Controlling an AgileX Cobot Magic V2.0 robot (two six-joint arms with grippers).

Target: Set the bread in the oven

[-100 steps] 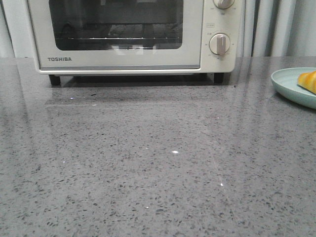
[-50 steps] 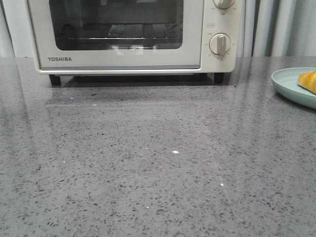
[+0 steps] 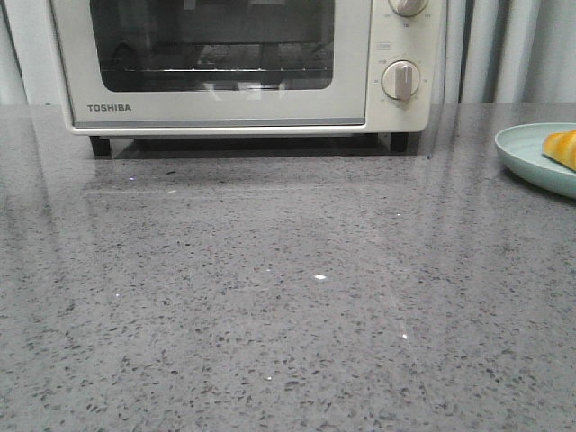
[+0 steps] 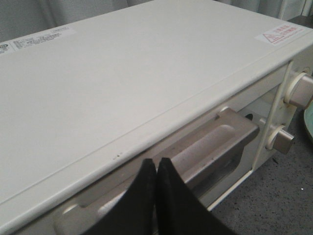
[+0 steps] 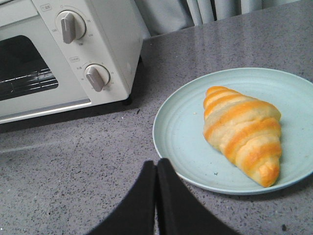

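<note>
The cream-white oven [image 3: 243, 63] stands at the back of the table with its glass door closed; it also shows in the left wrist view [image 4: 122, 83] and the right wrist view [image 5: 73, 58]. The orange-striped bread [image 5: 243, 133] lies on a pale blue plate [image 5: 181, 137]; only its tip [image 3: 562, 147] shows at the right edge of the front view. My left gripper [image 4: 156, 162] is shut and empty, above the oven's front top edge, over the metal door handle [image 4: 210, 147]. My right gripper [image 5: 156, 164] is shut and empty, over the table beside the plate's rim.
The grey speckled table [image 3: 270, 297] stretches in front of the oven. The plate [image 3: 531, 155] sits at the table's right edge. Two round knobs [image 3: 400, 79] are on the oven's right panel. Grey curtains [image 3: 504, 49] hang behind.
</note>
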